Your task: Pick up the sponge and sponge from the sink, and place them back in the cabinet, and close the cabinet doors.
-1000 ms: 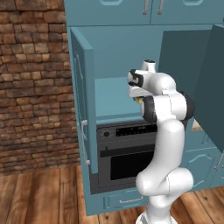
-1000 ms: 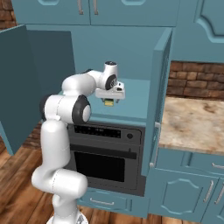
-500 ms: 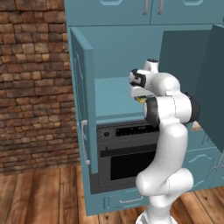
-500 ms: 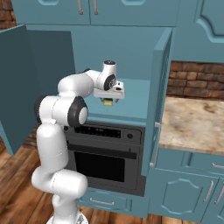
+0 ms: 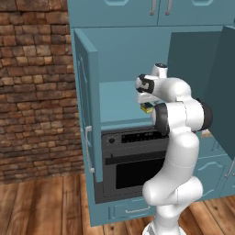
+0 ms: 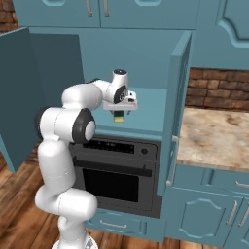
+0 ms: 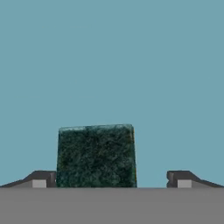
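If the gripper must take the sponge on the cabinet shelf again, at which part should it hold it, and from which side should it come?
Probably from straight above, as the hand view looks now. The sponge lies flat on the teal shelf, green scouring face up, between the open gripper fingertips. Close on its two opposite side edges at mid-length; the flat top face gives no hold.

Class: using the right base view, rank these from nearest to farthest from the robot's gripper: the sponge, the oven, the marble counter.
1. Sponge, right at the gripper, just below it.
2. Oven, directly underneath the shelf.
3. Marble counter, far off to the right.
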Motion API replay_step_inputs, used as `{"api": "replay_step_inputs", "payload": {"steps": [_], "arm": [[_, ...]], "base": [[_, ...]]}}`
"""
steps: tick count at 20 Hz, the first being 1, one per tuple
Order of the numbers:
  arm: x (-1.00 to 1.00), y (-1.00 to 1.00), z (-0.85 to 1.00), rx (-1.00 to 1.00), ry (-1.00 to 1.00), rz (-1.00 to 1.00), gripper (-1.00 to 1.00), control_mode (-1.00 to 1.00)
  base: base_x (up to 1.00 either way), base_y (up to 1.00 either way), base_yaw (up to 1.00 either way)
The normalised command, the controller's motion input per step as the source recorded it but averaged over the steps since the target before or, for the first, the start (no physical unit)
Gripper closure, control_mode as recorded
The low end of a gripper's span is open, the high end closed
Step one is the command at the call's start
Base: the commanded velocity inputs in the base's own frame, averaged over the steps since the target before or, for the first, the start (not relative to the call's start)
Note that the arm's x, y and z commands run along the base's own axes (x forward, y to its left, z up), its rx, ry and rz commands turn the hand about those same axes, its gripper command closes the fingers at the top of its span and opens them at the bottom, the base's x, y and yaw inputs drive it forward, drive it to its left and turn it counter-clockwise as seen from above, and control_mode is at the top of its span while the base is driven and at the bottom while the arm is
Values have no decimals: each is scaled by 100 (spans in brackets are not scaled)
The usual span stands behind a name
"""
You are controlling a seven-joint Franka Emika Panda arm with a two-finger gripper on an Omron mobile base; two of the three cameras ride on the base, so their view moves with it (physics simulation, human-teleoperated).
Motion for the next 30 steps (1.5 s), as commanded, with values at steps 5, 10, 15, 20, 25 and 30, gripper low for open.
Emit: {"api": "replay_step_inputs", "payload": {"steps": [5,10,15,20,25,30], "arm": [[20,0,1,0,0,0,-100,-100],[-10,0,16,0,-2,0,-100,-100],[-42,0,23,0,-5,0,-100,-100],[-58,0,18,0,-5,0,-100,-100],[-69,0,2,0,-3,0,-100,-100],[-72,0,12,0,-2,0,-100,-100]], "base": [[0,0,0],[0,0,0],[0,0,0],[0,0,0],[0,0,0],[0,0,0]]}}
